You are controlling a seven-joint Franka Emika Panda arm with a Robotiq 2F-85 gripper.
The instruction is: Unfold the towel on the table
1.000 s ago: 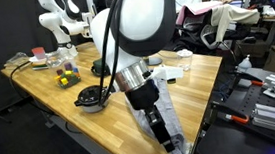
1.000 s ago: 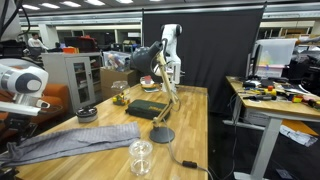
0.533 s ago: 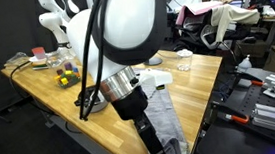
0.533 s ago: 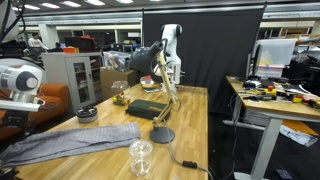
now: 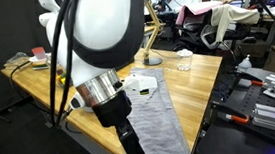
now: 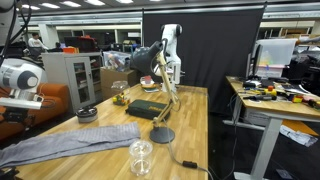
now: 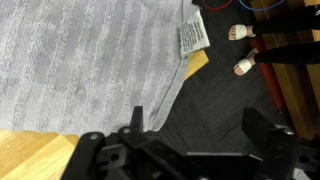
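Observation:
A grey ribbed towel (image 5: pixel 157 120) lies stretched out along the wooden table (image 5: pixel 200 79). In an exterior view it runs to the near-left table edge (image 6: pixel 72 143). In the wrist view the towel (image 7: pixel 90 60) fills the upper left, with its white label (image 7: pixel 192 35) at one corner and its edge hanging past the table. My gripper (image 7: pixel 195 125) is open over the dark floor beside that edge. Its left finger overlaps the towel's hem, and nothing is held between the fingers. The arm (image 5: pixel 100 50) fills the foreground, and its wrist is low near the middle.
A desk lamp (image 6: pixel 160 75) with a round black base (image 6: pixel 160 135) stands mid-table. A clear glass cup (image 6: pixel 141 156), a black box (image 6: pixel 146 110) and a dark bowl (image 6: pixel 87 113) are near the towel. A white part of my wrist shows over the towel.
The arm has swung toward the near table edge and off the towel. The towel still lies stretched out along the table.

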